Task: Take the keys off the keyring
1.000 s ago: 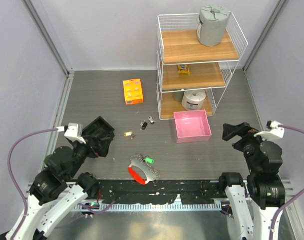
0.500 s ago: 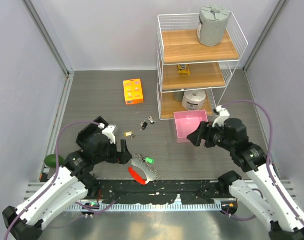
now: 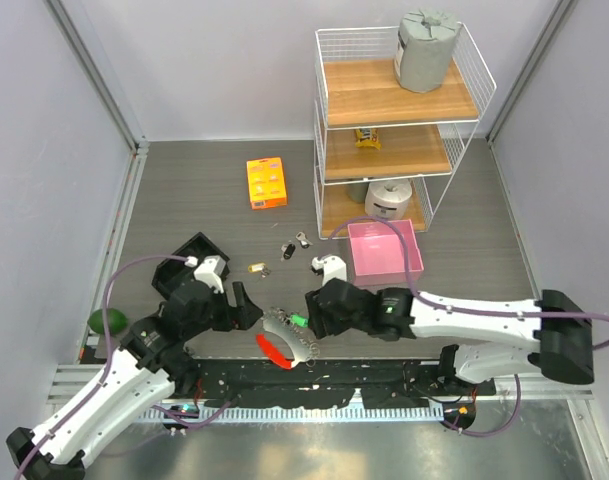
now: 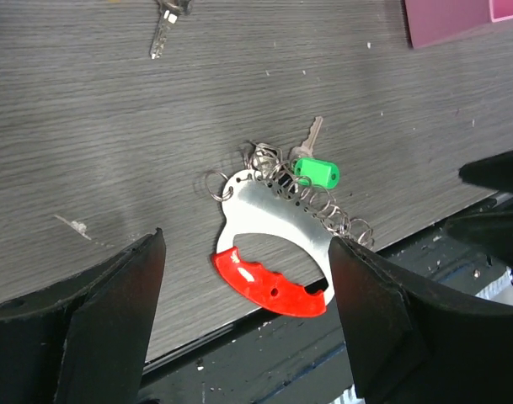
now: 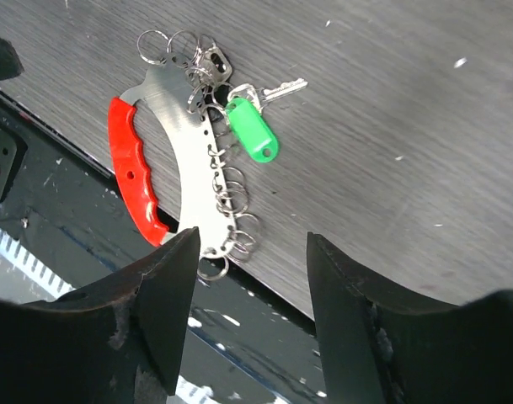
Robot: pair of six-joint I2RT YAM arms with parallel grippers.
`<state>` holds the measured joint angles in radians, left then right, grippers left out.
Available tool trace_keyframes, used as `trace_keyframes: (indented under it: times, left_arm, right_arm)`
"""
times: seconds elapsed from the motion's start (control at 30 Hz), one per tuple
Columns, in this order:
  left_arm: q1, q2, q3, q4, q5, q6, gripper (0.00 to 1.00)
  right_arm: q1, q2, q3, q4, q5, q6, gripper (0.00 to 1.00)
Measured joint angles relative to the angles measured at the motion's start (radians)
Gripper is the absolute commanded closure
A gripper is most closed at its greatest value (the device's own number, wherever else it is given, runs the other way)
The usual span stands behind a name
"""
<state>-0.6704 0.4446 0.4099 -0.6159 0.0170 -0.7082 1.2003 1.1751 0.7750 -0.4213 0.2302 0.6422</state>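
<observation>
Fingers (image 4: 96, 328) flank keyring (image 4: 264, 210), pink tray (image 3: 384, 252) beyond

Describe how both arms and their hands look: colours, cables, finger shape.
The left arm and right arm have white links and black joints. The left hand and right hand are black, with broad matte fingers. A purple cable loops to each wrist, beside a small white camera block.

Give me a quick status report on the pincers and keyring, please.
Left pincer, right pincer open, empty. Silvery metal keyring with red grip flat on table edge between them, green-tagged key attached. Nothing in the way.
</observation>
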Motion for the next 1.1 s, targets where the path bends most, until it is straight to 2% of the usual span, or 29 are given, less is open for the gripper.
trace_keyframes:
  times: [0.2, 0.53, 0.73, 0.87, 0.93, 0.97, 1.0, 1.1]
  left_arm:
    - [0.000, -0.060, -0.038, 0.004, -0.047, -0.019, 0.09]
    - [0.000, -0.149, -0.039, 0.005, -0.075, -0.023, 0.05]
    - [0.000, -0.156, -0.039, 0.004, -0.080, -0.022, 0.04]
    - [0.000, -0.171, -0.039, 0.000, -0.081, -0.023, 0.04]
    - [0.000, -0.179, -0.039, -0.004, -0.082, -0.023, 0.04]
    - [0.000, -0.183, -0.039, -0.005, -0.082, -0.022, 0.04]
    - [0.000, -0.186, -0.039, -0.006, -0.084, -0.022, 0.04]
    - [0.000, -0.188, -0.039, -0.007, -0.086, -0.022, 0.05]
  right_arm:
    - [0.083, 0.190, 0.079, 0.037, 0.090, 0.154, 0.44]
    - [0.088, 0.397, 0.146, 0.078, 0.127, 0.343, 0.49]
    - [0.088, 0.462, 0.145, 0.105, 0.113, 0.413, 0.55]
    - [0.087, 0.486, 0.145, 0.143, 0.098, 0.439, 0.67]
    - [0.087, 0.506, 0.145, 0.158, 0.090, 0.455, 0.79]
    - [0.087, 0.510, 0.145, 0.161, 0.089, 0.456, 0.91]
    - [0.087, 0.517, 0.145, 0.163, 0.087, 0.462, 0.95]
    - [0.087, 0.518, 0.143, 0.178, 0.085, 0.473, 0.95]
